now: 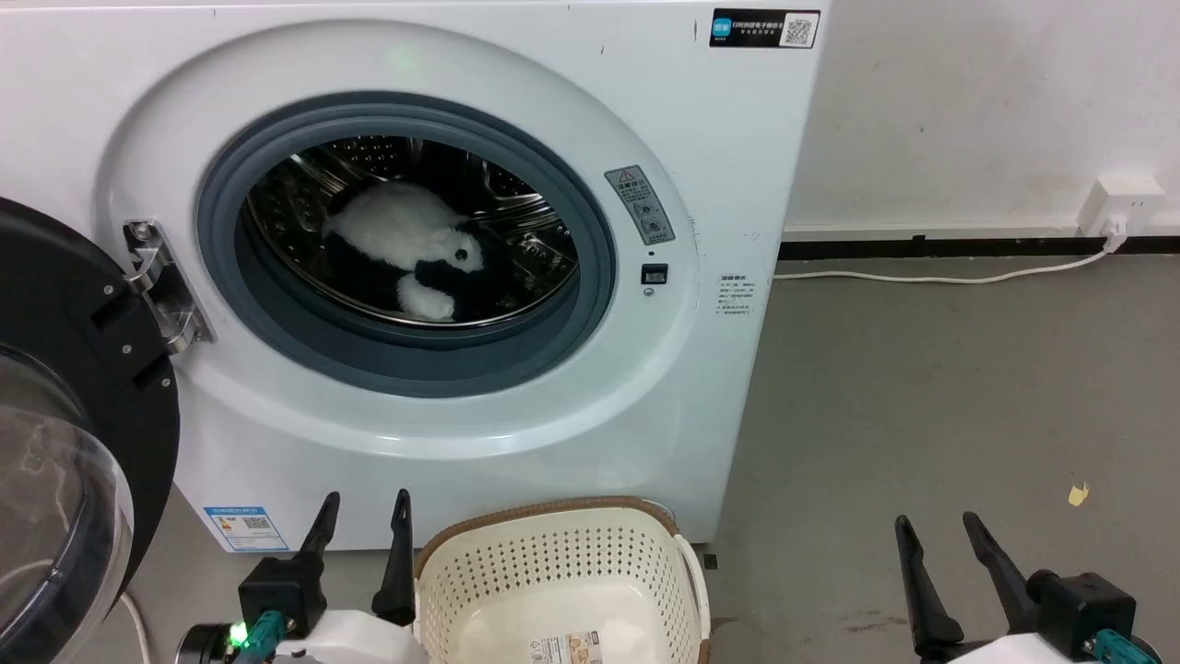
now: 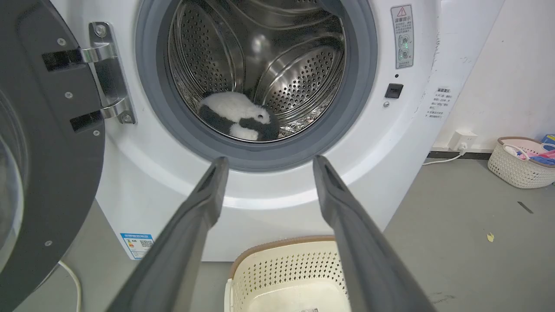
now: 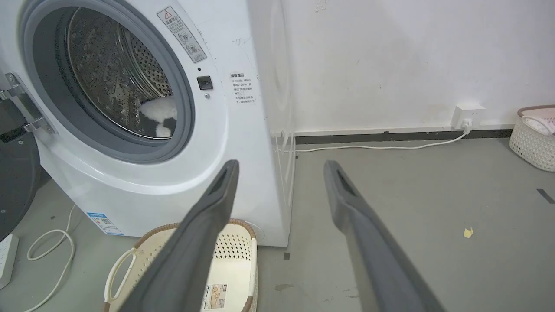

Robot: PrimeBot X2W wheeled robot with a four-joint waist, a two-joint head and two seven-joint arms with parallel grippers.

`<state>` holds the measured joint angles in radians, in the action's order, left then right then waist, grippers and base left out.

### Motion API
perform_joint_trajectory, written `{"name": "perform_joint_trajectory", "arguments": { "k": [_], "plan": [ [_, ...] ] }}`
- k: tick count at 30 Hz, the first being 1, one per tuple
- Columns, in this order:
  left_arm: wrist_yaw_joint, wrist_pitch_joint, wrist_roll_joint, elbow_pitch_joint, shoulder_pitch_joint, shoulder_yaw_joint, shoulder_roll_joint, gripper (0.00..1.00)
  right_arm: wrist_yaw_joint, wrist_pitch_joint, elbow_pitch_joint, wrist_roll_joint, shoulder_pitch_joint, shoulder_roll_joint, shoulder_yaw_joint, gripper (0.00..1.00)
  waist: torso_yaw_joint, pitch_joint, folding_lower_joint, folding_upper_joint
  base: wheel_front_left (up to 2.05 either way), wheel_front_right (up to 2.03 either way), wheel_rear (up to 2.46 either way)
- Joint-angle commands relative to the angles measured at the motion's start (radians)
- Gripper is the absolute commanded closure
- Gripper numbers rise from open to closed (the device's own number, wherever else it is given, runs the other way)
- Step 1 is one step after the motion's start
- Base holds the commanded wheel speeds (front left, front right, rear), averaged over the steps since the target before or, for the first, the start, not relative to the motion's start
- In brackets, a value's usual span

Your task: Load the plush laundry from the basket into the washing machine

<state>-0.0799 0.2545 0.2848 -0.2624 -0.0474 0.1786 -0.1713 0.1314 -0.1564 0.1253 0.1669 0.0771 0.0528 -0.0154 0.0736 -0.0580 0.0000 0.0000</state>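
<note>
The panda toy (image 1: 406,244) lies inside the washing machine (image 1: 728,138), on the bottom curve of the shiny steel drum (image 1: 304,198), whose wall is punched with rows of small holes and raised ribs. The toy is fluffy, with a rounded white body and black limbs. Its long axis runs roughly left to right across the drum, and its white head with a dark eye patch points to the right. A thick grey rubber gasket (image 1: 221,267) rings the round opening. The door (image 1: 83,369), black-rimmed with a bulging clear glass centre, stands swung open on the left on a bright metal hinge (image 1: 161,286).

A black sticker (image 1: 765,28) with a QR code sits at the washer's top right corner. There is also a grey warning sticker (image 1: 639,205) with a red triangle beside the opening and a blue-and-white label (image 1: 244,527) low on the front. Their writing is too small to read.

The basket (image 1: 553,544) stands on the grey floor (image 1: 922,387) just in front of the washer. It is cream perforated plastic with a brown woven-look rim, and a paper label (image 1: 567,648) lies on its bottom.

The left gripper (image 1: 366,498) hovers just left of the basket's rim and the right gripper (image 1: 936,519) is well to the right of it. Both have their long dark fingers spread apart, gripping nothing.
</note>
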Motion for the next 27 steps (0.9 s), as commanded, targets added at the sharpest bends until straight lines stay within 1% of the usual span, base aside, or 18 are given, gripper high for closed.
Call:
{"name": "perform_joint_trajectory", "arguments": {
  "k": [1,12,27],
  "plan": [
    [-0.006,-0.001,0.006,0.008,0.02,-0.002,0.001,0.0,-0.001,-0.006,0.003,0.007,0.017,-0.003,0.001,0.0,0.0,0.0,0.0,0.0,0.0,0.0,0.0],
    [-0.016,0.001,0.014,0.026,0.035,0.001,0.002,0.0,-0.001,-0.011,0.004,0.015,0.014,-0.003,0.002,0.0,0.0,0.006,0.0,0.0,0.0,0.0,0.0],
    [-0.016,0.003,0.019,0.025,0.025,0.006,-0.011,0.0,-0.001,-0.013,0.003,0.02,0.01,-0.003,0.003,0.0,0.005,0.013,0.0,0.0,0.0,0.0,0.0]
  ]
}}
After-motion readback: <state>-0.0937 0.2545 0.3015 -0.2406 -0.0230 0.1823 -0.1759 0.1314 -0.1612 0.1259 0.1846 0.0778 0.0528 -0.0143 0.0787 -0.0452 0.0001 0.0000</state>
